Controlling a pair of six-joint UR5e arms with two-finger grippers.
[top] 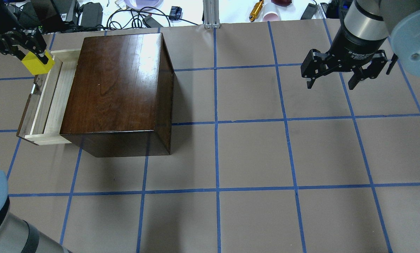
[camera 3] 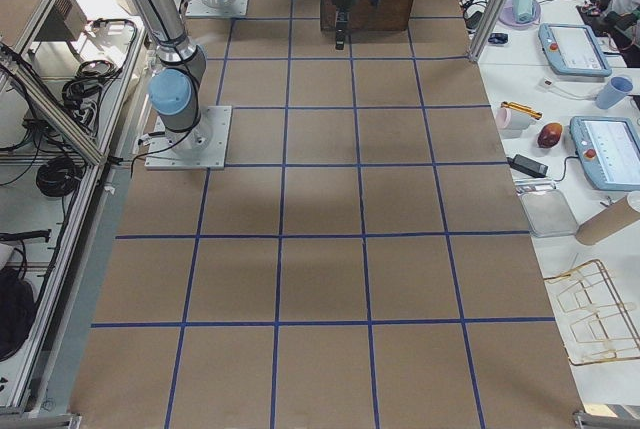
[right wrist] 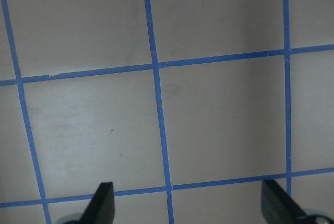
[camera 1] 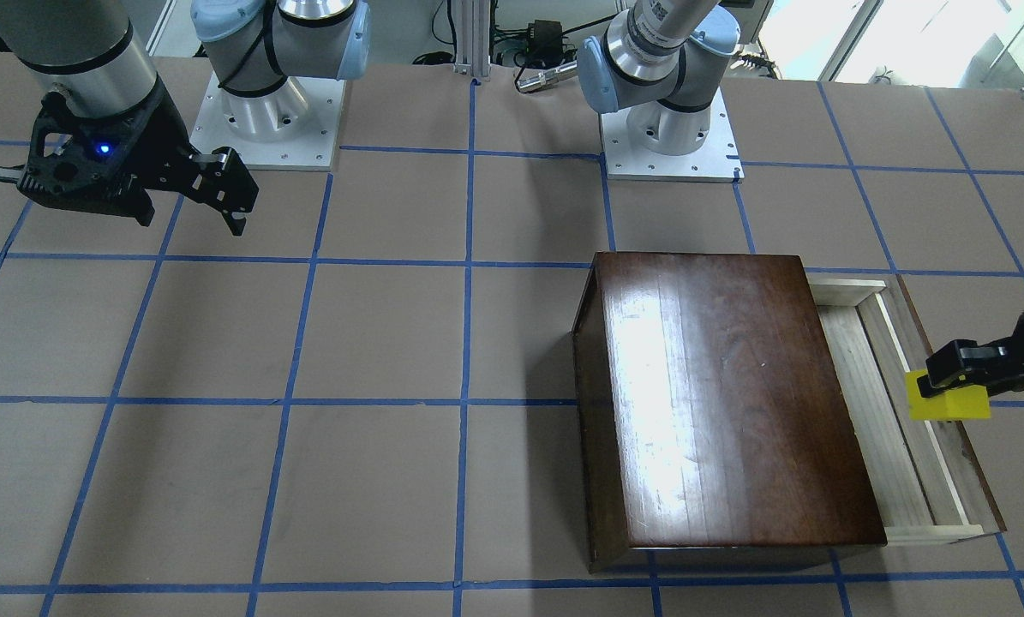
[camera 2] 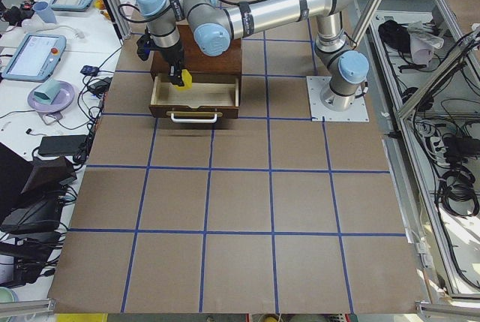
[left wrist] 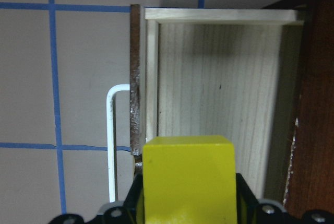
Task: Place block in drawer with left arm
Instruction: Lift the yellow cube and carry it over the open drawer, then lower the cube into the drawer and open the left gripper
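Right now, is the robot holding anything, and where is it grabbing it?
The left tool grips the yellow block by two opposite sides. The right tool holds nothing.

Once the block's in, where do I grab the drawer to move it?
Grip the metal handle across its long bar, coming from the side away from the cabinet. The bar stands off the front panel, leaving a finger gap.

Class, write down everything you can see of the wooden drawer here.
The drawer is a shallow pale raw-wood tray with a dark brown front panel and a thin light handle. It is pulled partly out of the glossy dark cabinet, level. Its visible floor is bare. The yellow block, held in the left gripper, hangs above its front edge.
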